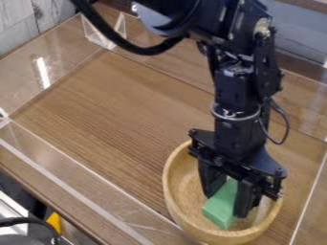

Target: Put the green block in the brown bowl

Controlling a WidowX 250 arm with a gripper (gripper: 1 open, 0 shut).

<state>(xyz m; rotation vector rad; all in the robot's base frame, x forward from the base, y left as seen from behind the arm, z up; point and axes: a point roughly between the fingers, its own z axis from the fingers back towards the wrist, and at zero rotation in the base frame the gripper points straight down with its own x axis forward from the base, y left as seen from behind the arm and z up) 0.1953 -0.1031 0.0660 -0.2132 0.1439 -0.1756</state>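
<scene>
The brown bowl [183, 182] is a round light wooden dish at the lower right of the table. Inside it stands the green block [225, 207], tilted up on end with its lower end near the bowl's floor. My gripper [234, 194] points steeply down into the bowl and is shut on the green block, one black finger on each side of its upper part. The block's top is hidden between the fingers.
The bowl sits on a wooden tabletop [115, 105] enclosed by clear acrylic walls [52, 57]. The black arm [243, 77] rises from the bowl toward the top of the view. The near table edge runs along the lower left.
</scene>
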